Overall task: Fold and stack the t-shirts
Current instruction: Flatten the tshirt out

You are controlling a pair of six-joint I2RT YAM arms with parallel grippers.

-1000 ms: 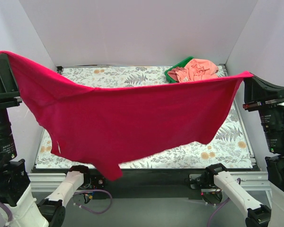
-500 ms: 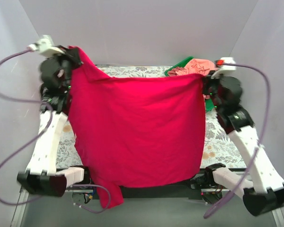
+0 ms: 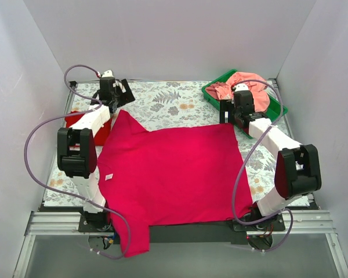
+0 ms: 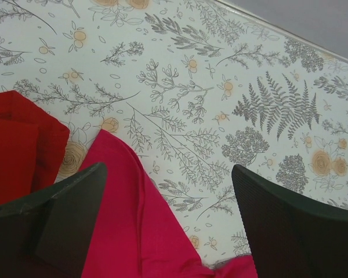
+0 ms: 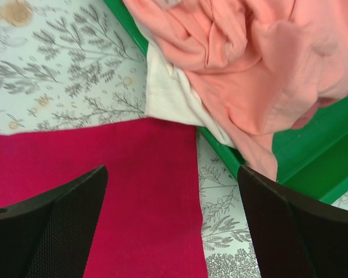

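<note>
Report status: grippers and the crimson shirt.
Left gripper, right gripper: jaws open, empty. Large crimson cloth t-shirt spread flat, sleeve overhanging near edge. Green plastic tray beside far-right corner.

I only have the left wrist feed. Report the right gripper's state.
Observer: The right gripper is open, holding nothing, above the far right corner of the crimson shirt.
Operator: Describe how that shirt lies.
Observer: Spread flat on the floral cloth, with one part hanging past the near edge.
Operator: Tell me what's beside that gripper.
Observer: The green tray, holding a crumpled salmon-pink garment.
</note>
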